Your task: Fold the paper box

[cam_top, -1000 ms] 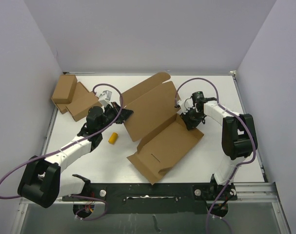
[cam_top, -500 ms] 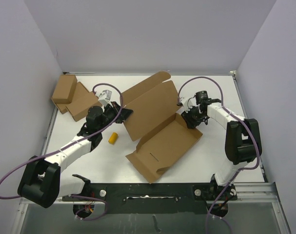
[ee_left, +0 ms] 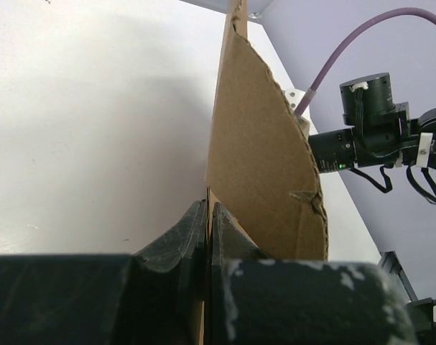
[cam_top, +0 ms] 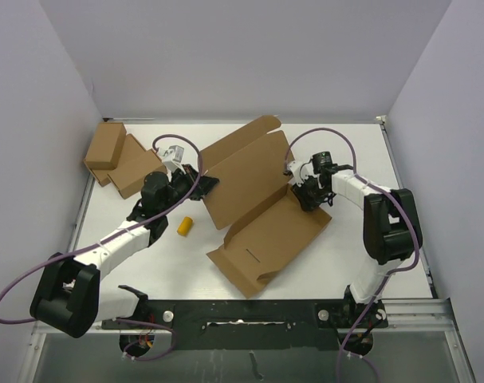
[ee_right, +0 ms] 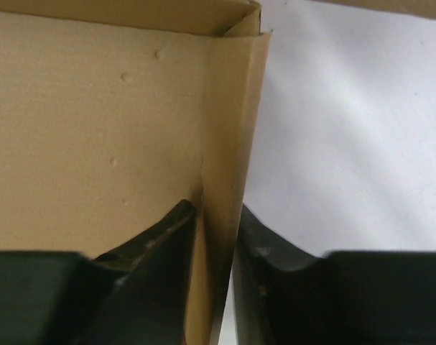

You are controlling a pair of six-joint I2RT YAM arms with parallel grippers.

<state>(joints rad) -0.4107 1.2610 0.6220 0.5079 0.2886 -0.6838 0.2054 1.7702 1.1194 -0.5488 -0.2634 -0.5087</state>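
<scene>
Right fingers (ee_right: 160, 233) still straddle the side wall (ee_right: 221, 144) of the brown cardboard paper box (cam_top: 257, 215), mid-tabletop (cam_top: 353, 239).
Left fingers (ee_left: 176, 241) pinch the lid panel (ee_left: 257, 151); right clamp cannot be told. Step: raising walls. Next: fold this wall inward.

The paper box (cam_top: 249, 187) at the centre is matt brown corrugated cardboard, faintly ribbed and dimpled in the right wrist view, its cut edge ragged in the left wrist view; the two smaller boxes (cam_top: 114, 158) at upper left show the same dull card; the table (cam_top: 178, 267) is smooth matt white; the left gripper (ee_left: 209, 208) has black fingers (ee_left: 178, 241), slightly shiny and scuffed pale; the arm shells (cam_top: 122, 239) look like glossy white plastic; the purple cable (cam_top: 325, 130) has a rubbery sheen.
</scene>
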